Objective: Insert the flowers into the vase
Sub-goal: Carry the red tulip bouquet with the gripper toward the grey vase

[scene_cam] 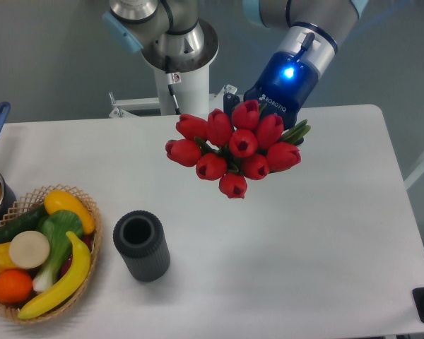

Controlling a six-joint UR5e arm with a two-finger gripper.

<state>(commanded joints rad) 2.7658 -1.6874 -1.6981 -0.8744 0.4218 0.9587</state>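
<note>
Blue-lit gripper (258, 113) is clamped on the bunch of glossy red tulip buds (233, 150), hanging up and right of the ribbed dark grey cylinder vase (141, 246) on the table.

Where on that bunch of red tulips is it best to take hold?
By the stems, from behind the buds. The flowers fan out wider than the vase, and the buds are glossy and rounded; the green stems gather narrow, which is where the claw seems to have them.
</note>
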